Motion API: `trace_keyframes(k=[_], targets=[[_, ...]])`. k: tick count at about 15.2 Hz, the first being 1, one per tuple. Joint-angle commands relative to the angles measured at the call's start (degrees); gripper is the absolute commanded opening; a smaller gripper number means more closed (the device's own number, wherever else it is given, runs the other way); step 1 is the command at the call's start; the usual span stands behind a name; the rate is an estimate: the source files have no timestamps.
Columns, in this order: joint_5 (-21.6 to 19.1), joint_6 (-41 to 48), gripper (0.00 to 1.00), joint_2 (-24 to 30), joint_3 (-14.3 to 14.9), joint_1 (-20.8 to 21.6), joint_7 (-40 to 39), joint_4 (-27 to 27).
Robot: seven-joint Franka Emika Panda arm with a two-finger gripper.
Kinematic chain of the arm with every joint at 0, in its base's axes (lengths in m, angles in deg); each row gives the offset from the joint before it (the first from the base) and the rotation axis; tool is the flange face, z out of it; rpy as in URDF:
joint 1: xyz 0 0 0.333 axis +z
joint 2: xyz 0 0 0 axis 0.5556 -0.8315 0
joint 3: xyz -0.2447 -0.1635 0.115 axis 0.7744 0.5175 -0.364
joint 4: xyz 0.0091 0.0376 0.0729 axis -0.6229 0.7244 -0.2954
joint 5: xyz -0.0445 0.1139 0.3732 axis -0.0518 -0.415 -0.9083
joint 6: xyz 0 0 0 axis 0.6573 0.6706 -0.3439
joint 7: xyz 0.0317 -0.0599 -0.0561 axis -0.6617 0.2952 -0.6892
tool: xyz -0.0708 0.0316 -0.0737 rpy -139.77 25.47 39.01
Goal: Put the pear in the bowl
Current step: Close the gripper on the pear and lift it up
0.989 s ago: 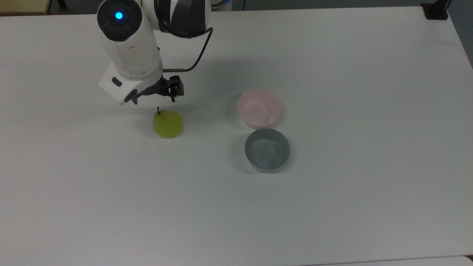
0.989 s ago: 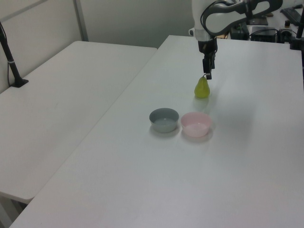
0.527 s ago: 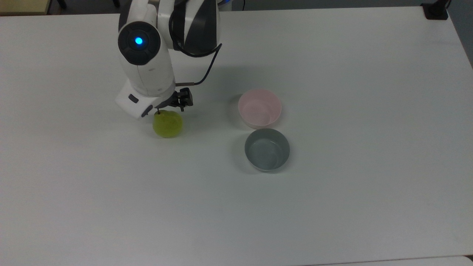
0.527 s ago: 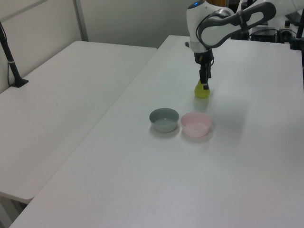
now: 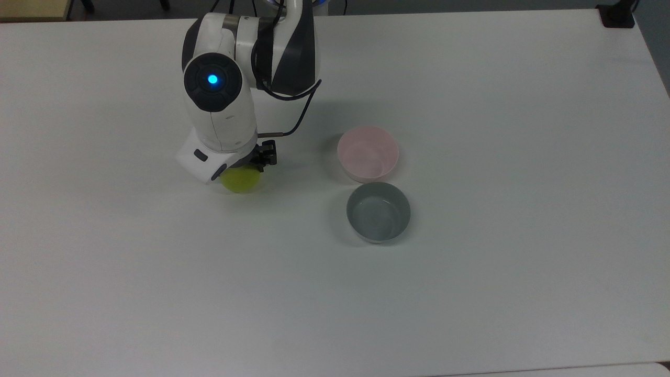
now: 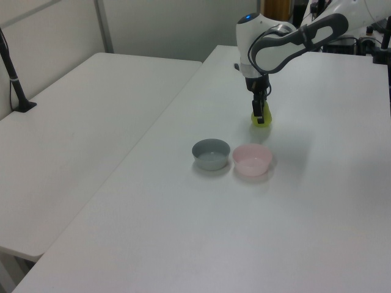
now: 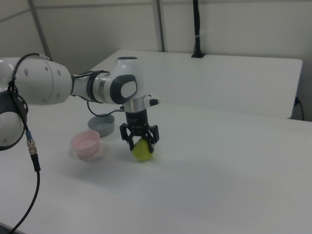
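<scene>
The pear [image 7: 143, 150] is straddled on the table [image 5: 471, 293] by the spread, unclosed gripper [image 7: 140, 140]; the bowl [image 5: 367, 153] stands apart.

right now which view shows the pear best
The right view: the pear sits on the table with the open hand straddling its top, most of its body visible. In the top view the arm covers its upper part. In the left view it is a small patch behind the hand.
</scene>
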Motion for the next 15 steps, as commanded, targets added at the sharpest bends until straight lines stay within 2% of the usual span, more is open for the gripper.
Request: trace_keyframes(k=[1,2,3,8,13,15], targets=[[1.9,-0.8,0.42,0.6,0.2,0.0,-0.2,0.6],[1.9,-0.6,0.35,1.1,0.3,-0.2,-0.5,0.6],[1.8,0.4,0.34,1.8,0.3,-0.2,-0.4,0.5],[0.5,10.3,0.34,8.0,0.2,0.2,-0.1,-2.8],[-0.3,11.8,0.34,10.8,-0.4,0.8,2.0,-3.2],[-0.3,11.8,0.35,11.3,-0.4,3.0,3.7,-3.2]])
